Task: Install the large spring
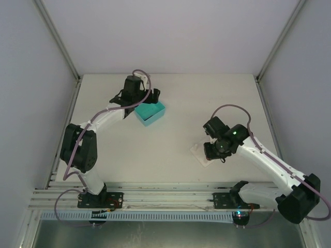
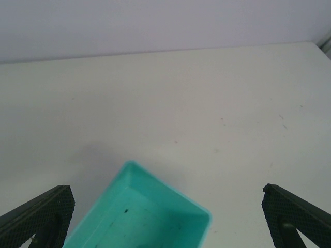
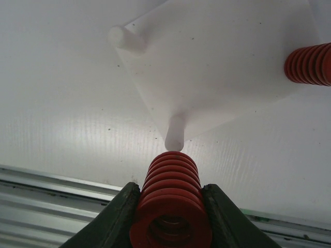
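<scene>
My right end effector [image 3: 170, 209] pinches the large spring [image 3: 173, 175], its tip just short of a white peg [image 3: 175, 132] on the plate [image 3: 222, 62], toward the desk [image 1: 155, 150] near edge; my left end effector [image 2: 168, 212] is spread over the teal bin [image 2: 145, 217]

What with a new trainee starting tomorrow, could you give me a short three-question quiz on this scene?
1. True or false: the left arm's jaws are shut on the teal bin.
2. The right arm's jaws grip: A) a red spring, B) a screwdriver, C) nothing.
3. Fill in: the held spring lines up with a white ____ on the base plate.
Key: 1 false, they stand open above it; 2 A; 3 peg.
</scene>
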